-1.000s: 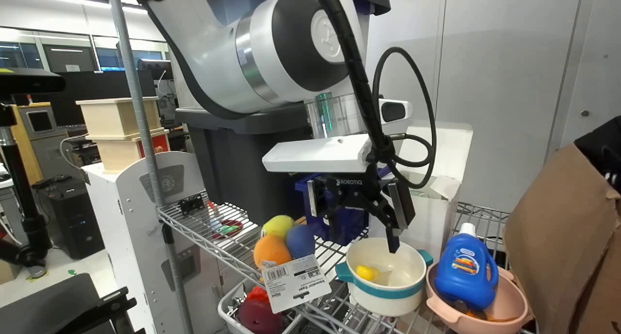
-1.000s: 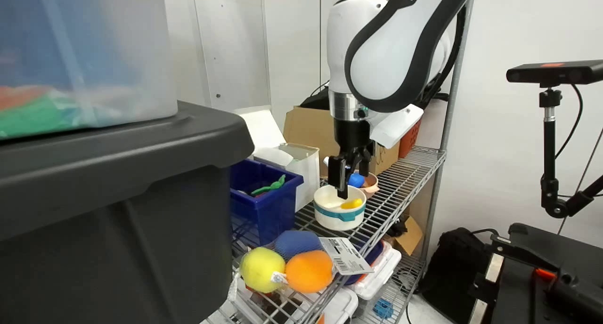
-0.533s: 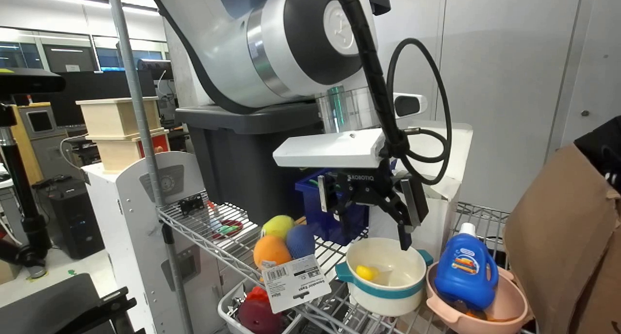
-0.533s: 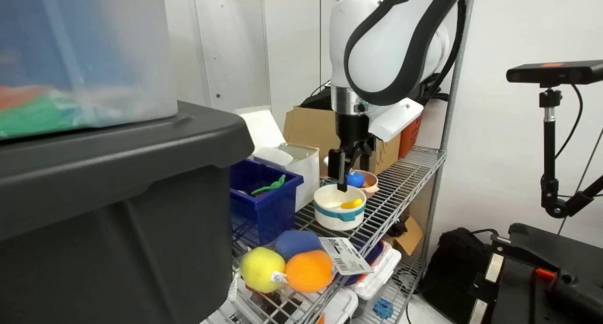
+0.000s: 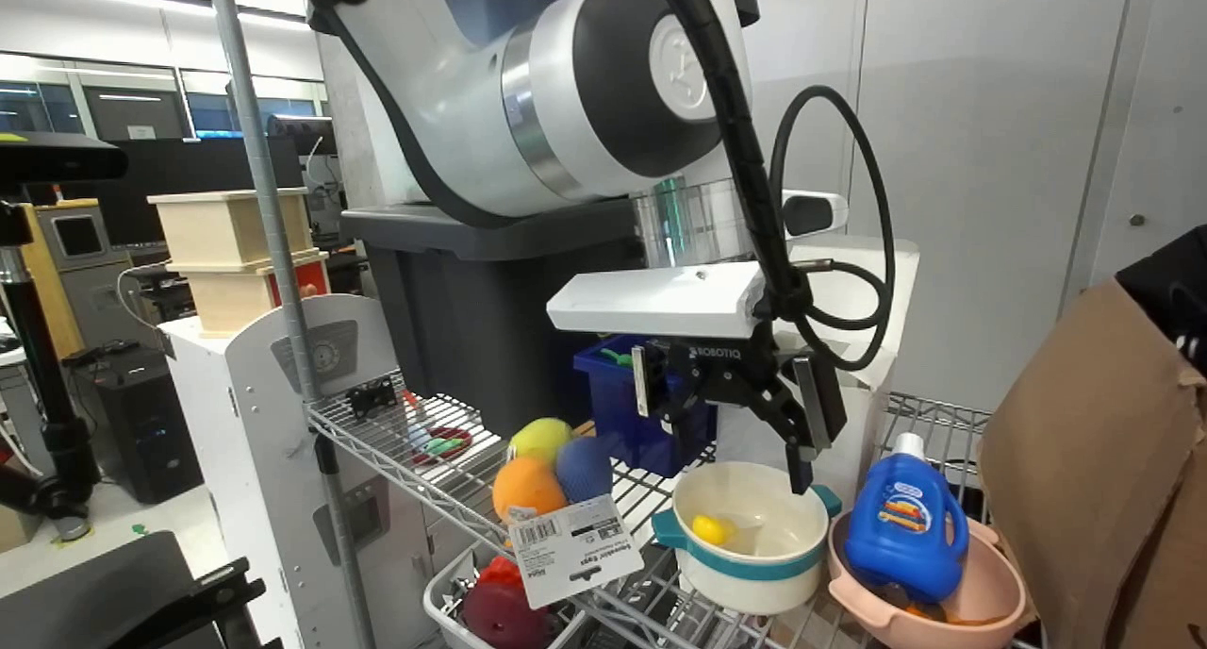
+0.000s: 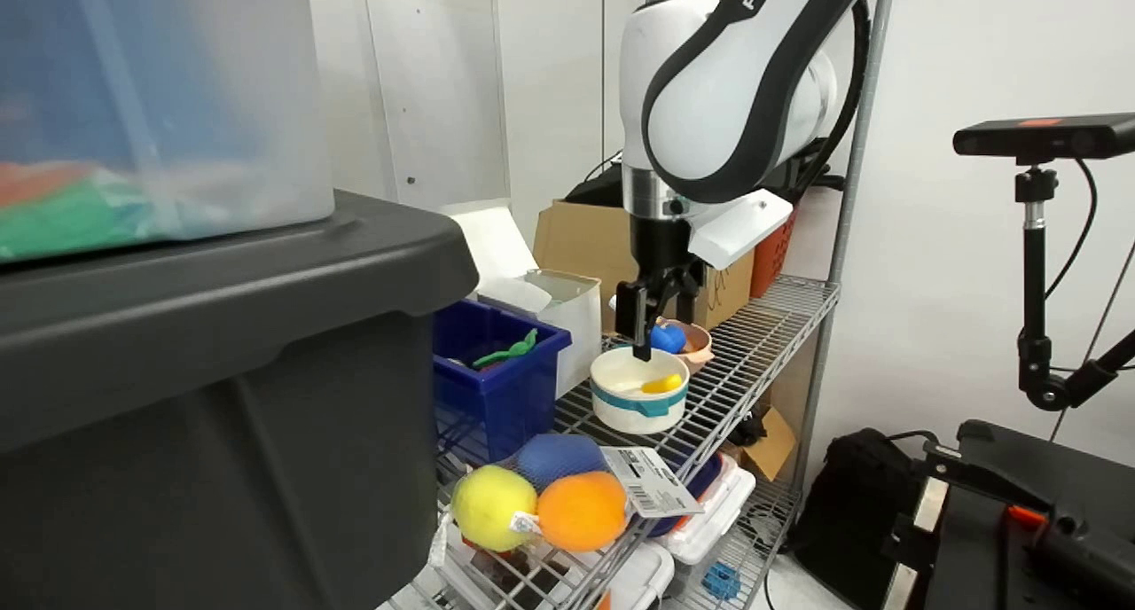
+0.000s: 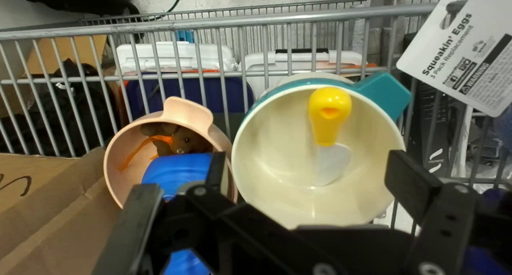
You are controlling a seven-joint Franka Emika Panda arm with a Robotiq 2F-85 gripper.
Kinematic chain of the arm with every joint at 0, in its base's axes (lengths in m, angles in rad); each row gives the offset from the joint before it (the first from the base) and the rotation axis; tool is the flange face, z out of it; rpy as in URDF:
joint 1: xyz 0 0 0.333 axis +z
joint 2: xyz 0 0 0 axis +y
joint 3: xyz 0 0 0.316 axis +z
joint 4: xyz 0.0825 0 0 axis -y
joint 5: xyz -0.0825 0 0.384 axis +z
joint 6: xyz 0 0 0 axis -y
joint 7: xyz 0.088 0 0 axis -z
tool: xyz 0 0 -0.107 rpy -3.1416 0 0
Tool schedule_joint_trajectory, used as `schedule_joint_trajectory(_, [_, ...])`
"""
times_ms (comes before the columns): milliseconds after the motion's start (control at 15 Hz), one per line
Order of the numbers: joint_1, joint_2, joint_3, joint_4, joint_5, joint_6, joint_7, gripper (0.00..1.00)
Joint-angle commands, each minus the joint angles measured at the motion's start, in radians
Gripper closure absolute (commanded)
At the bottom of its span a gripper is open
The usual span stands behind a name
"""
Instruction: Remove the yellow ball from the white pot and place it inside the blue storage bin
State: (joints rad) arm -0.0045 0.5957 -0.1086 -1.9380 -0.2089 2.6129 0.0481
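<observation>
Gripper [image 7: 307, 172] released, jaws wide apart, near the pot [image 7: 272, 179]. Yellow toy [image 7: 328, 127] sits inside the pot: glossy knobbed handle, flat pale blade. Pot is round, smooth, cream with a teal band, standing on the wire shelf [image 7: 216, 21]. Blue bin [image 6: 523, 415] is boxy, smooth plastic, a green piece [image 6: 510, 351] in it. Pink bowl [image 7: 130, 137], rounded and tabbed, is just beside the pot and holds a blue bottle [image 5: 919, 559].
</observation>
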Motion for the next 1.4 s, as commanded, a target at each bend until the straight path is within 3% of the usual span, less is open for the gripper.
schedule_joint_trajectory(0, [-0.006, 0.029, 0.014, 0.036, 0.029, -0.030, -0.012, 0.00])
schedule_joint_trajectory(1333, [-0.012, 0.153, 0.031, 0.163, 0.070, -0.130, -0.015, 0.00])
